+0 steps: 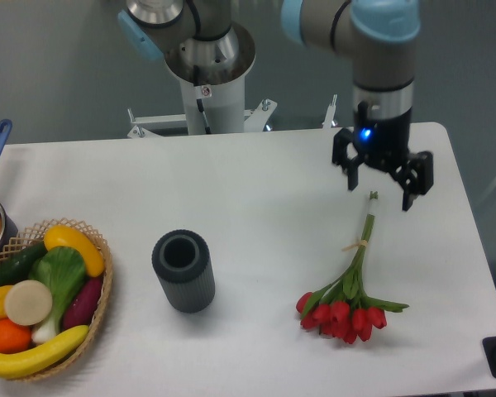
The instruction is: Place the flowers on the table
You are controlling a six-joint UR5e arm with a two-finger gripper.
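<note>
On the table (231, 207), right of the grey cup (183, 270), the flowers (349, 289) are lying flat, blooms toward the front edge, touching nothing else. Above the stem tips the gripper (382, 177) is hanging released, holding nothing, so the placing looks done.

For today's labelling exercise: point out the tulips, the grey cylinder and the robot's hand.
tulips (345, 318), fixed camera, on the red blooms
cylinder (184, 279), fixed camera, on its ribbed side
hand (381, 188), fixed camera, midway between the fingertips
</note>
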